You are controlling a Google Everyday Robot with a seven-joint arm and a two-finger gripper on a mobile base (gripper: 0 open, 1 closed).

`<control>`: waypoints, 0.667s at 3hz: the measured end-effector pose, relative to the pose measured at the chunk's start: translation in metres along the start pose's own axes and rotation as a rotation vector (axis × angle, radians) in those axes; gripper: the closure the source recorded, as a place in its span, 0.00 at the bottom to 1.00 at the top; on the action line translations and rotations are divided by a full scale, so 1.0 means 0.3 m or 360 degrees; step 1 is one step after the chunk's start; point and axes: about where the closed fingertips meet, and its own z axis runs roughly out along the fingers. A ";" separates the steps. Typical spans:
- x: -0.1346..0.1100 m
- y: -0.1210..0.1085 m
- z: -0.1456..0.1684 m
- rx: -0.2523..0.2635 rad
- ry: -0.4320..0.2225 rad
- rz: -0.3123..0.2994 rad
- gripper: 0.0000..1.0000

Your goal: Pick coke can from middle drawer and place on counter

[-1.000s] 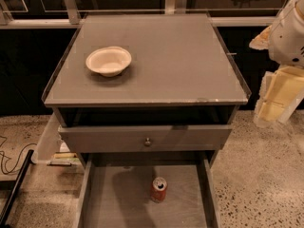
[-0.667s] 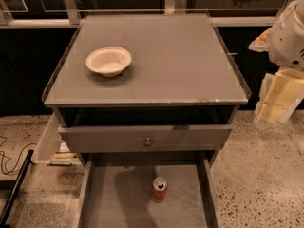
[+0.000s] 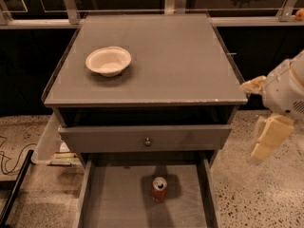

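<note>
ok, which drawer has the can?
The lower, pulled-out middle drawer holds the coke can; the knobbed drawer above sits further in. Gripper hangs right of it.

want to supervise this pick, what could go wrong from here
The gripper hangs right of the counter, beyond the middle drawer; swinging in low could clip its wall.
The coke can stands upright below the knobbed drawer front, so a nudge may topple it.
The white bowl sits on the counter's left; place clear of it.

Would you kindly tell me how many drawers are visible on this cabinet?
2: the knobbed drawer just under the counter, slightly open, and the middle drawer below it, pulled out, holding the coke can. Lower ones may be hidden. The gripper hangs right of the counter.
</note>
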 end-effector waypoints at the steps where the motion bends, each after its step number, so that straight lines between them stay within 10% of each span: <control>1: 0.036 0.071 0.135 -0.0002 -0.0246 -0.0007 0.00; 2: 0.079 0.124 0.318 -0.0026 -0.0371 -0.0017 0.00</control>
